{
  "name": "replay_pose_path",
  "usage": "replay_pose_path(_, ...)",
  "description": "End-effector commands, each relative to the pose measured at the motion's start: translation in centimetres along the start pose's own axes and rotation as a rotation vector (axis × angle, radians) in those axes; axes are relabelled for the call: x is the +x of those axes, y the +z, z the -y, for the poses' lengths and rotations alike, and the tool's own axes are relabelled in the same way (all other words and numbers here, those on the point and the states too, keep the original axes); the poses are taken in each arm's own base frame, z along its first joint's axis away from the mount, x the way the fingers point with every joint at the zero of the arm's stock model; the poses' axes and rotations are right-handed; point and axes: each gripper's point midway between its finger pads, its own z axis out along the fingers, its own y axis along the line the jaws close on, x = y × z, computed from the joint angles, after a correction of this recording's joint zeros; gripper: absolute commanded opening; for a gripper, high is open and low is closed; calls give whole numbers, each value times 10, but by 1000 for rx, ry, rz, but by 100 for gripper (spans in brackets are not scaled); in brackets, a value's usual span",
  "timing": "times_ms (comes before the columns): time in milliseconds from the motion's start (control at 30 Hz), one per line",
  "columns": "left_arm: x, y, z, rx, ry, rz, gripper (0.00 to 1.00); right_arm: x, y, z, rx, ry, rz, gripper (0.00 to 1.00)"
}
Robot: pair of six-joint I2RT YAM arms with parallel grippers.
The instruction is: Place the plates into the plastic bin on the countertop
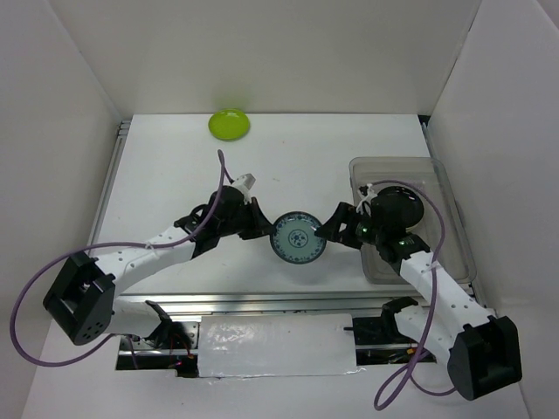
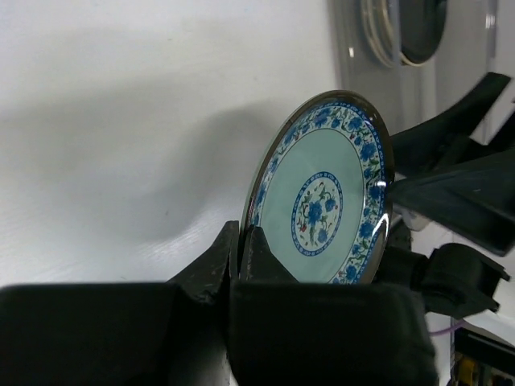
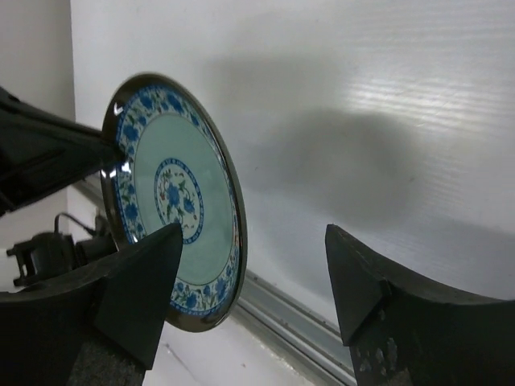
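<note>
My left gripper (image 1: 265, 231) is shut on the rim of a blue-grey patterned plate (image 1: 297, 238) and holds it face up, slightly tilted, above the countertop (image 1: 288, 170). In the left wrist view the left gripper (image 2: 241, 243) pinches the plate's (image 2: 326, 193) lower rim. My right gripper (image 1: 331, 229) is open at the plate's right side. In the right wrist view the plate's (image 3: 173, 201) edge stands inside the right gripper (image 3: 253, 273), close to its left finger (image 3: 137, 289). The clear plastic bin (image 1: 450, 201) at right holds stacked plates, a black one (image 1: 400, 208) on top. A lime green plate (image 1: 229, 124) lies at the far edge.
White walls enclose the countertop. Metal rails (image 1: 262, 301) run along the near edge and the left side. The bin's wall (image 2: 354, 48) and stacked plates (image 2: 402, 32) show at the top right of the left wrist view.
</note>
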Motion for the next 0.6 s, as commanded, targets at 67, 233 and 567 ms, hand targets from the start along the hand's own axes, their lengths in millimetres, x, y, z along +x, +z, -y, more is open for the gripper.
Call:
replay_pose_path(67,-12,-11,31,136,52,34,0,3,4,-29,-114,-37,-10,54)
replay_pose_path(233,-16,-18,28,93,59,44,33,-4,-2,-34,-98,-29,28,0)
replay_pose_path(567,-43,-145,-43,-373,-66,382,99,-104,-68,76,375,324,500,0)
